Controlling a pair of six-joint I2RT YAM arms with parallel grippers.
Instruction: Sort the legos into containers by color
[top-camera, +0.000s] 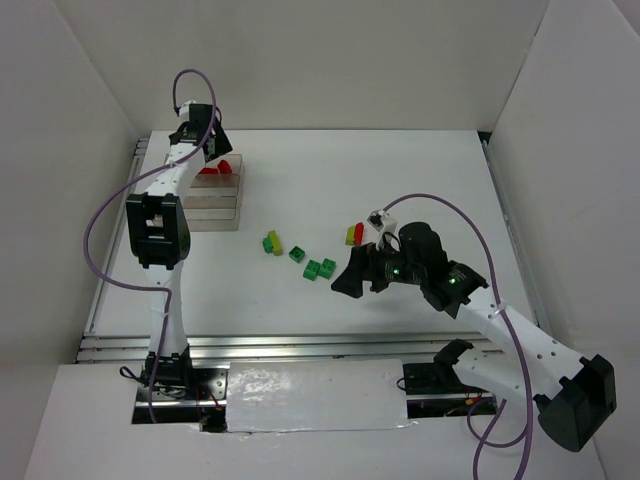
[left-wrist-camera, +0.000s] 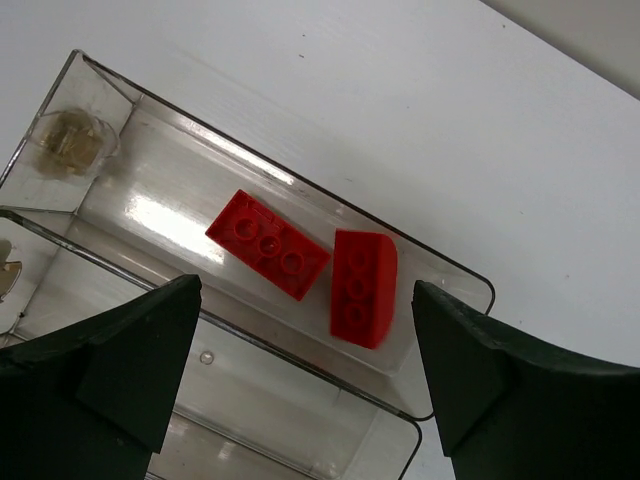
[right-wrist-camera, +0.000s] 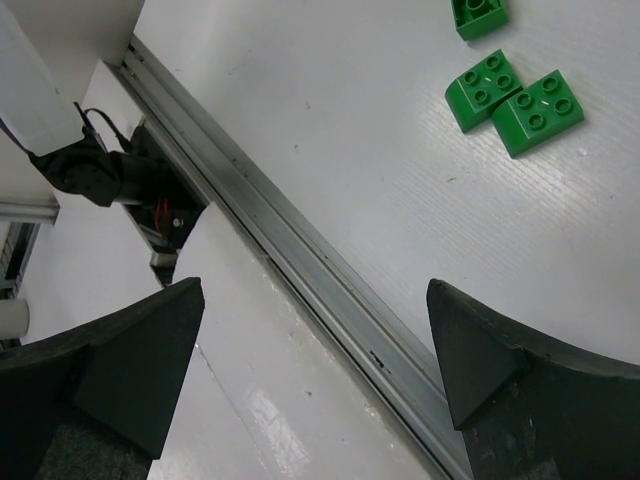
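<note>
Two red legos (left-wrist-camera: 268, 245) sit in the far compartment of the containers (left-wrist-camera: 160, 190), below the gap of our left gripper (left-wrist-camera: 305, 300); its fingers are spread wide and touch neither brick. Green legos (right-wrist-camera: 482, 88) lie loose on the table (right-wrist-camera: 350, 100), off past our right gripper (right-wrist-camera: 315, 295), which is also spread and empty above the front rail (right-wrist-camera: 300, 270).

Two bricks (left-wrist-camera: 268, 245) in the clear tray (left-wrist-camera: 160, 190) are red. Loose bricks (right-wrist-camera: 537, 112) are green, one pair (top-camera: 354, 233) yellow and red, plus a yellow one by a green one. White surface (top-camera: 420, 170), purple cables (top-camera: 108, 212), black jaws.
</note>
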